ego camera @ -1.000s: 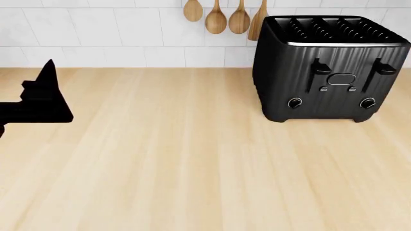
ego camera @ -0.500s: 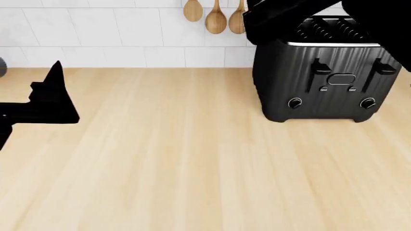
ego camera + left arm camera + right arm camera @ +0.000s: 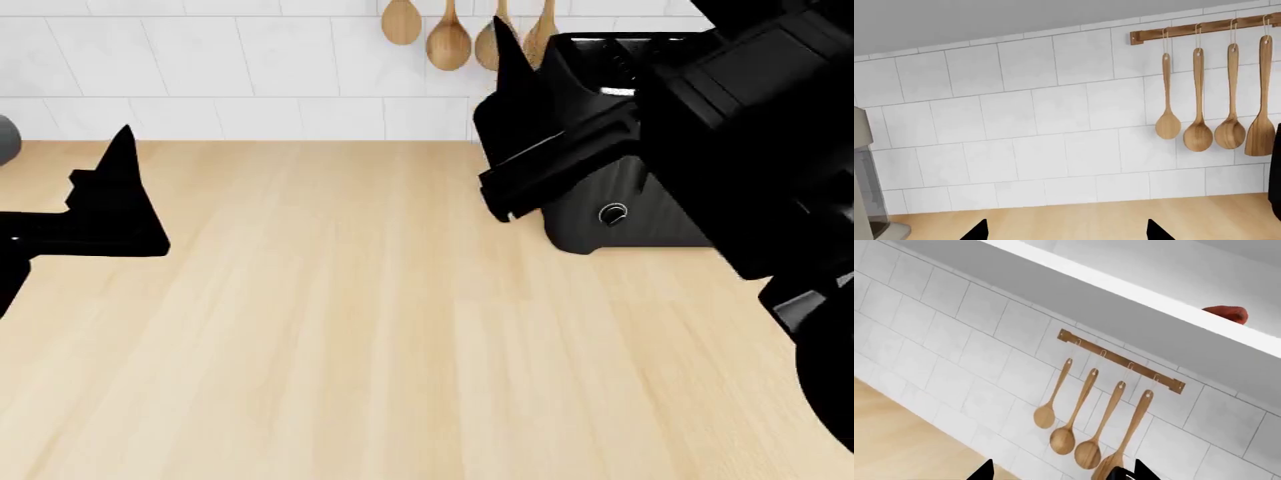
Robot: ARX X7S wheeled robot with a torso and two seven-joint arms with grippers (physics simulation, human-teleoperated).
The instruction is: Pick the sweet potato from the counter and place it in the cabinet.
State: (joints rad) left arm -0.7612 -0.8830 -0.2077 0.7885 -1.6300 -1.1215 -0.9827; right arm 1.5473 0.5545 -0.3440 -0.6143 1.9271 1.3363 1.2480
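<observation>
From the head camera I see my right gripper raised in front of the black toaster, its dark arm covering most of that appliance, with one pointed fingertip reaching up across the white tile backsplash. My left gripper sits at the left edge over the counter, a single black finger pointing upward. In the right wrist camera the two fingertips show at the frame's lower edge with a clear gap between them and nothing in it, so that hand is spread. The left wrist camera shows the same for the other hand: two black tips well apart with bare wood and tile between them. The sweet potato appears only in the right wrist camera, a reddish-orange rounded end peeking over the pale front edge of the cabinet that hangs above the backsplash; the rest of it is hidden behind that edge. Below the cabinet a wooden rail carries four wooden spoons. A grey appliance stands at the counter's far left in the left wrist camera.
</observation>
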